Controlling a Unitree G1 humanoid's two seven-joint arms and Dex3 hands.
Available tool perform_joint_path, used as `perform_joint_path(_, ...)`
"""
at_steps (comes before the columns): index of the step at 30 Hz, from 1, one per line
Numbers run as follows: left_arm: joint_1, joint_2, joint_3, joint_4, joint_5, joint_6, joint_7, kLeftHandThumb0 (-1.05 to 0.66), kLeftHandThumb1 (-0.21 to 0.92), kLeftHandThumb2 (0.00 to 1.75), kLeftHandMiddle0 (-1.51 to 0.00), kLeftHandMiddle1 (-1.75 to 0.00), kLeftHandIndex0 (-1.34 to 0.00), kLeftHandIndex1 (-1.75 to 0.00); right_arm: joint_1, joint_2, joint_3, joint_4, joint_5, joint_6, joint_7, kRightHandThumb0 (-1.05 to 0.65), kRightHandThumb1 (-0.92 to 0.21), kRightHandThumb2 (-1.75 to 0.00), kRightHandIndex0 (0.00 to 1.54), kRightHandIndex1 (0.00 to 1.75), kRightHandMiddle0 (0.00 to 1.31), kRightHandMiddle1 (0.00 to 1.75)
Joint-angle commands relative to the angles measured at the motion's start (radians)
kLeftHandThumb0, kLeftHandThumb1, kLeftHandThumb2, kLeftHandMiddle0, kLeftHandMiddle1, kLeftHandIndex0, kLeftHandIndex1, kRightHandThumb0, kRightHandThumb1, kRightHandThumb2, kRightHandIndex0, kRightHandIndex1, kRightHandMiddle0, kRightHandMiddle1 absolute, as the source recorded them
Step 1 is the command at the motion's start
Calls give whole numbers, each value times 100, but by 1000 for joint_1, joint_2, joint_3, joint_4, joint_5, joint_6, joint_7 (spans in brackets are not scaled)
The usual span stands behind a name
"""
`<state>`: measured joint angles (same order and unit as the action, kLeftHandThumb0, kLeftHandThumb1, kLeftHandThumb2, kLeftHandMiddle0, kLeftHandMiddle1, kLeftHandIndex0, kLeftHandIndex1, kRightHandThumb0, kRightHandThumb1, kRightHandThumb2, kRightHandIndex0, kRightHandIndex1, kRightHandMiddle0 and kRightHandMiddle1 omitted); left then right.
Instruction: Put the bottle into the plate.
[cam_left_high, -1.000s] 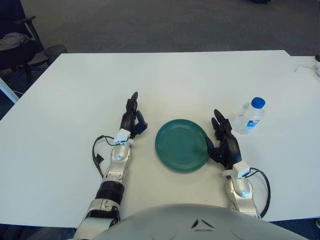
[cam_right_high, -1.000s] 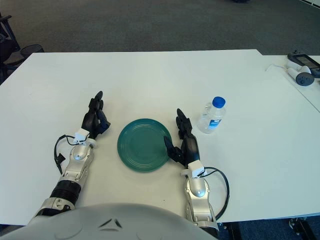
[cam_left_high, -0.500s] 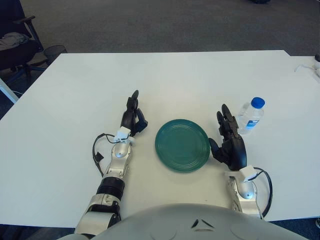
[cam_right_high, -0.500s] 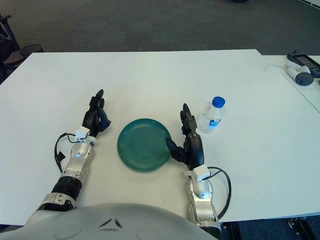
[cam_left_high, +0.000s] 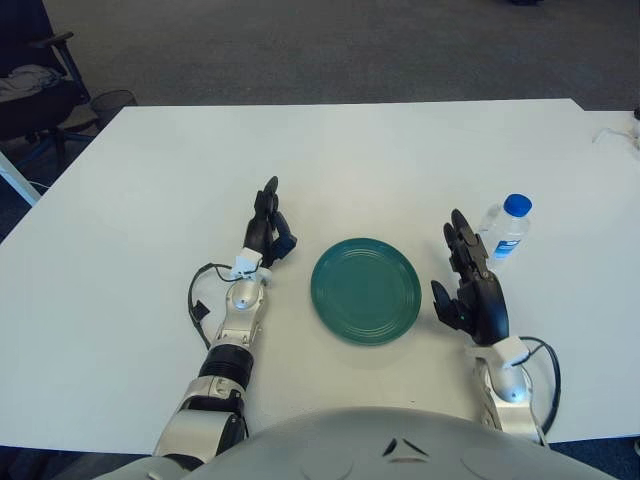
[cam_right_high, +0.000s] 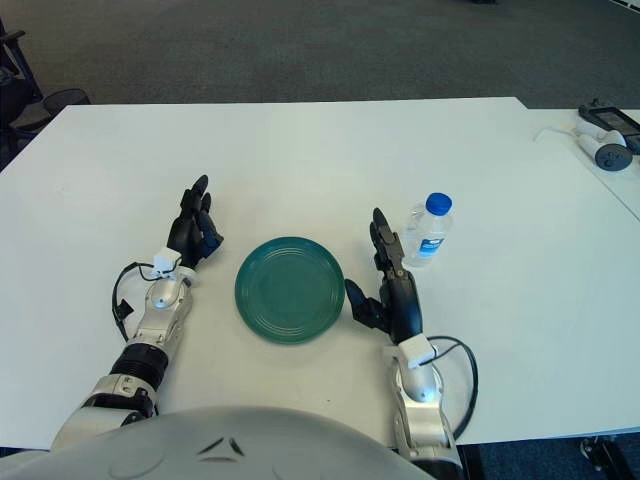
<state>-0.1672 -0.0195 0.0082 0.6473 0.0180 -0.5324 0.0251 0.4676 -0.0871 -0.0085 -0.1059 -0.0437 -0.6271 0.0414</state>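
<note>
A clear plastic bottle (cam_left_high: 503, 231) with a blue cap stands upright on the white table, to the right of a round green plate (cam_left_high: 365, 290). My right hand (cam_left_high: 472, 280) is raised between the plate and the bottle, just in front and left of the bottle, fingers spread and holding nothing. In the right eye view the same hand (cam_right_high: 390, 275) shows its fingertips close beside the bottle (cam_right_high: 427, 229) without gripping it. My left hand (cam_left_high: 267, 222) shows left of the plate with its fingers extended and nothing in it.
The white table (cam_left_high: 330, 160) stretches wide behind the plate. Controllers with a white cable (cam_right_high: 602, 139) lie at the far right on a neighbouring table. A dark office chair (cam_left_high: 30, 80) stands off the table's back left corner.
My right hand has lifted and shifted right, away from the plate's rim and toward the bottle. The left hand, plate and bottle have barely moved.
</note>
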Motion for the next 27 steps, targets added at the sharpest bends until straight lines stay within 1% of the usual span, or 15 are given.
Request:
perform_joint_path(1,55,-6,0,88,-3,31,-16,-85,92,109,-17,-4,0,-44,39,-6,-11,-111,28,36,7,-99,-92,-64,9,3,0,31)
perform_joint_path(10,34,-5,11,131,-11,18,-28,-85,92,109,-16,-3,0,-43,51,-4,-11,-142,30,69,10,-99,-92,-64,10,4,0,35)
perform_joint_path(27,-22,0,17,233,-8,-13,-39,-85,92,109,-16,-3,0,-40,42,0,-13,-136,28,76,13,-99,-92,-64,10,4,0,35)
